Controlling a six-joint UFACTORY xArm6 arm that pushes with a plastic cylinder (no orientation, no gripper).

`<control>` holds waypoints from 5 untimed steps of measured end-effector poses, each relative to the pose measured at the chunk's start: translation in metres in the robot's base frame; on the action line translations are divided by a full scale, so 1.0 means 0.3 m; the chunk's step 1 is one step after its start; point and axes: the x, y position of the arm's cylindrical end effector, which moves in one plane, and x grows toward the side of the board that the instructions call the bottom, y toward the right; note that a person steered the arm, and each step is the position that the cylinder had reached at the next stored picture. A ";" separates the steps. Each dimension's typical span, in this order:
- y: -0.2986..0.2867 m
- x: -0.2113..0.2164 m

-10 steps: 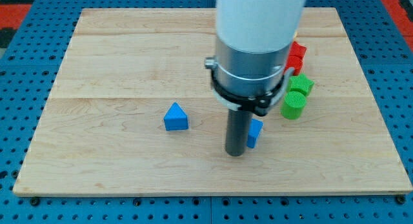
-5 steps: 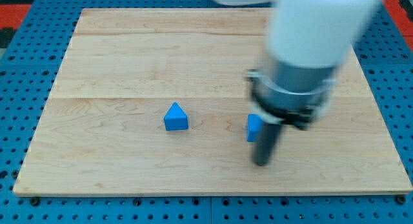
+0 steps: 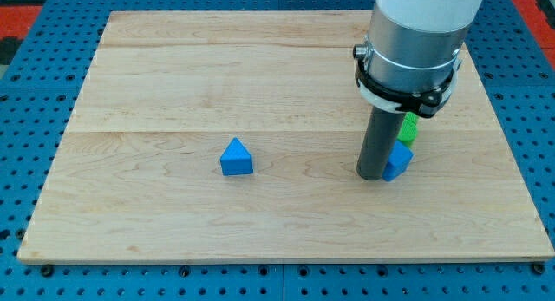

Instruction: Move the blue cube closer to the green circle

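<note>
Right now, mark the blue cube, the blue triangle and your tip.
blue cube (image 3: 400, 160), camera view, on its visible right face.
blue triangle (image 3: 236, 157), camera view, on its front face.
my tip (image 3: 373, 176), camera view, at the rod's very end, against the cube's left side.

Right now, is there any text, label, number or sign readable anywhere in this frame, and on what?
None. The wooden board, blue cube, blue triangular block, the green block partly hidden behind the arm, and the arm's grey collar show no readable markings. My tip sits against the cube's left side.

Cube (image 3: 399, 161) just right of my tip (image 3: 373, 177) — triangular block (image 3: 236, 157) far left
</note>
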 end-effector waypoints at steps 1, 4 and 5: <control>0.000 -0.050; 0.003 -0.136; 0.026 -0.094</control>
